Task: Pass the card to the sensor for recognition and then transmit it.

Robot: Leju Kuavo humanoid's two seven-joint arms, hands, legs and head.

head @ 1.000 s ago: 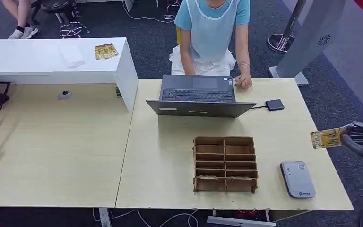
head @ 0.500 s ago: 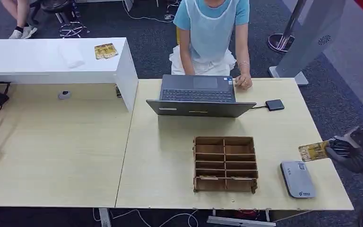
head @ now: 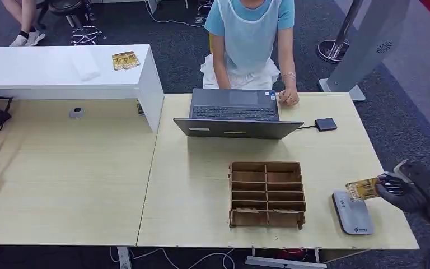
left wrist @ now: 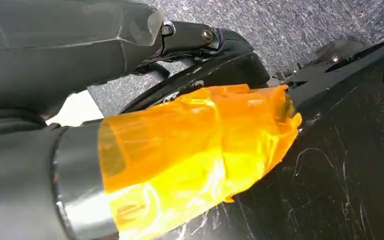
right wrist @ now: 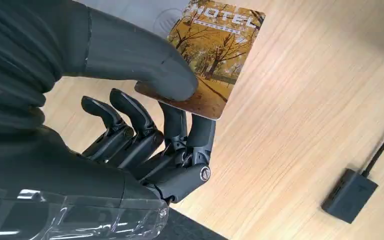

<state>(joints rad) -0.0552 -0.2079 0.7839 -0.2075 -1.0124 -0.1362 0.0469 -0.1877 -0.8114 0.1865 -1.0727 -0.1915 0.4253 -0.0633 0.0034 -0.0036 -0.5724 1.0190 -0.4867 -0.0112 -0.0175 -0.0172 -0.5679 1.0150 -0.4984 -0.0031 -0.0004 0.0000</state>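
On the wooden table (head: 201, 185), the grey sensor (head: 353, 213) lies at 3 o'clock of the compartment box (head: 266, 194), and above its far end the card (head: 362, 189) projects toward 9 o'clock from the right hand (head: 398, 190), pinched between thumb and fingers (right wrist: 180, 135).

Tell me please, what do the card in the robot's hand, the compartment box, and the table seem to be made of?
Card: likely glossy plastic or coated paper, printed with autumn trees and the word HOTEL; it stays flat, pinched in the right hand.
Box: looks like thin brown board, plywood or fibreboard, matte, with slotted dividers.
Table: pale wood-grain surface, probably laminate, with a smooth look.
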